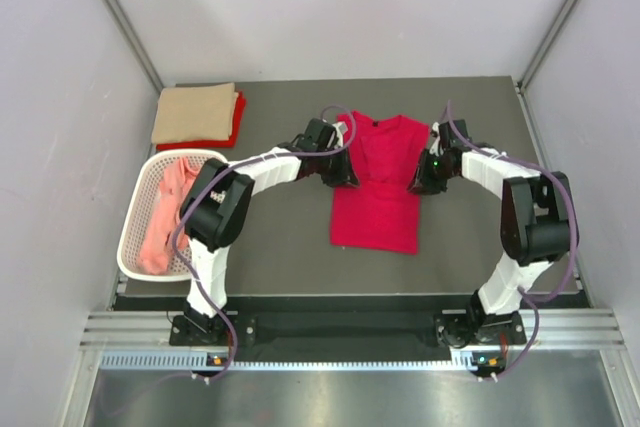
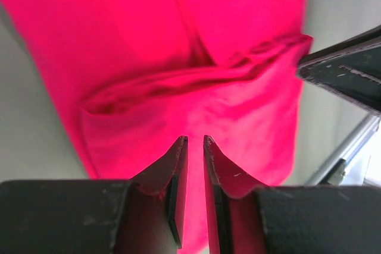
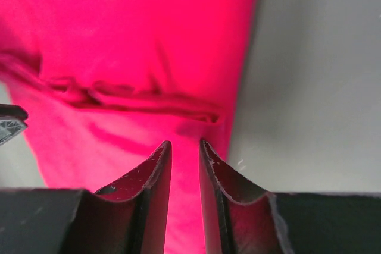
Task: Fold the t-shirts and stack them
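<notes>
A bright crimson t-shirt [image 1: 378,202] lies flat mid-table, collar toward the back and both sleeves folded inward. My left gripper [image 1: 344,173] hovers at its left edge. In the left wrist view its jaws [image 2: 195,139] stand a narrow gap apart over the cloth [image 2: 178,46], holding nothing. At the shirt's right edge, my right gripper [image 1: 421,179] is likewise slightly open [image 3: 183,143] above the red fabric [image 3: 131,40], empty. A folded tan t-shirt [image 1: 194,111] rests on a red one [image 1: 232,133] at the back left. A salmon pink t-shirt [image 1: 163,215] lies in the basket.
The white mesh basket [image 1: 134,232] stands at the left edge of the table. Grey walls and metal frame posts close in the sides and back. The right gripper's dark finger [image 2: 348,72] shows at the right of the left wrist view.
</notes>
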### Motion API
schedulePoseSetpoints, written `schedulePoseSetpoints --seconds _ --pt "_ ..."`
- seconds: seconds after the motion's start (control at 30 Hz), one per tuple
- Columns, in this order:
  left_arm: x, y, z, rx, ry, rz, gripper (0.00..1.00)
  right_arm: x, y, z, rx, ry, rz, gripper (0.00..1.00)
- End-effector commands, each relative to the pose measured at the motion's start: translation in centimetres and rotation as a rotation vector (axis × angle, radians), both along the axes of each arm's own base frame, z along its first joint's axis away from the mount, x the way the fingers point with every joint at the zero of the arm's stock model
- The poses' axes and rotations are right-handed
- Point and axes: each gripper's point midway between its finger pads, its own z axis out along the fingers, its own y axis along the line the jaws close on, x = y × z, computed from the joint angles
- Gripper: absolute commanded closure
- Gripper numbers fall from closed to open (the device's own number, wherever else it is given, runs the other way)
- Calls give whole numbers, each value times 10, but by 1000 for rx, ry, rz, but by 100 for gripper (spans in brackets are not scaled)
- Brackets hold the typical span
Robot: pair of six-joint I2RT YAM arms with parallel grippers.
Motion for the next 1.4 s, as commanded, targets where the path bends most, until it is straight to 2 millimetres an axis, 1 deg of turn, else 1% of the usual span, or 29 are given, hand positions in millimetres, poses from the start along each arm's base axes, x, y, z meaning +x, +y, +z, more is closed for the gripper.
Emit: schedulePoseSetpoints --seconds 0.0,0.13,0.27,0.4,0.47,0.5,0.53,0.6,0.63,0.67,0.7,0.73,0.77,0.8,0.83,0.87,0.9,0.93,0.97,1.0,1.03,1.07,1.1,1.13,1.17,1.2,1.23,1.27,1.37 --pt "23 -8 19 -51 -80 -7 79 36 -11 15 -16 -97 5 74" --pt "35 -2 3 -20 -69 10 79 46 -14 5 -29 -90 2 74" --pt "43 5 -1 -8 -74 27 79 50 -13 6 -24 -96 4 72" --pt "49 15 -6 47 -86 57 80 51 -19 15 -57 -108 -16 70" --pt "51 23 -10 67 -69 75 79 48 -26 20 -90 -91 -36 69" --pt "52 25 -10 67 -60 81 79 50 -27 27 -95 -100 -43 68" --pt "52 27 -4 60 -62 82 79 50 -30 37 -104 -113 -60 66" --pt "51 33 2 73 -67 84 78 40 -32 47 -111 -110 -78 57" --pt "50 35 18 68 -94 84 78 35 -34 61 -110 -136 -102 53" --pt "49 39 24 80 -115 82 77 22 -37 56 -114 -111 -113 44" --pt "43 44 37 86 -123 82 76 14 -38 57 -115 -108 -124 41" --pt "39 48 43 99 -129 82 75 5 -41 63 -120 -115 -133 38" --pt "36 54 46 121 -134 90 73 -5 -44 60 -129 -94 -139 35" --pt "31 59 48 141 -135 85 72 -24 -46 50 -140 -38 -138 35" --pt "19 67 52 162 -121 84 71 -33 -45 56 -125 -47 -143 34" --pt "12 71 53 166 -116 83 69 -51 -44 43 -118 -3 -140 34" --pt "3 72 54 151 -105 68 68 -62 -42 40 -105 12 -138 34" --pt "-13 75 52 133 -93 54 67 -71 -38 45 -73 3 -135 34" --pt "-23 76 51 116 -80 39 66 -88 -38 34 -65 41 -135 32" --pt "-37 74 50 86 -57 7 64 -96 -36 32 -55 47 -134 32" --pt "-56 80 41 87 -26 -6 64 -103 -36 36 -44 31 -143 31" --pt "-65 80 39 71 -16 -24 63 -118 -36 25 -43 57 -145 30" --pt "-75 81 35 59 -2 -40 63 -123 -34 24 -31 54 -141 30" --pt "-94 86 23 59 34 -57 62 -126 -29 28 2 31 -144 29" --pt "-99 87 20 50 31 -62 62 -130 -26 26 19 29 -144 28" --pt "-106 87 16 38 43 -66 61 -142 -23 15 28 55 -134 28" --pt "-122 88 8 14 80 -89 61 -145 -19 15 47 53 -140 28" --pt "-128 87 6 -2 99 -86 61 -151 -15 7 53 61 -128 28" --pt "-139 84 0 -28 108 -100 58 -162 0 -3 72 87 -91 28"
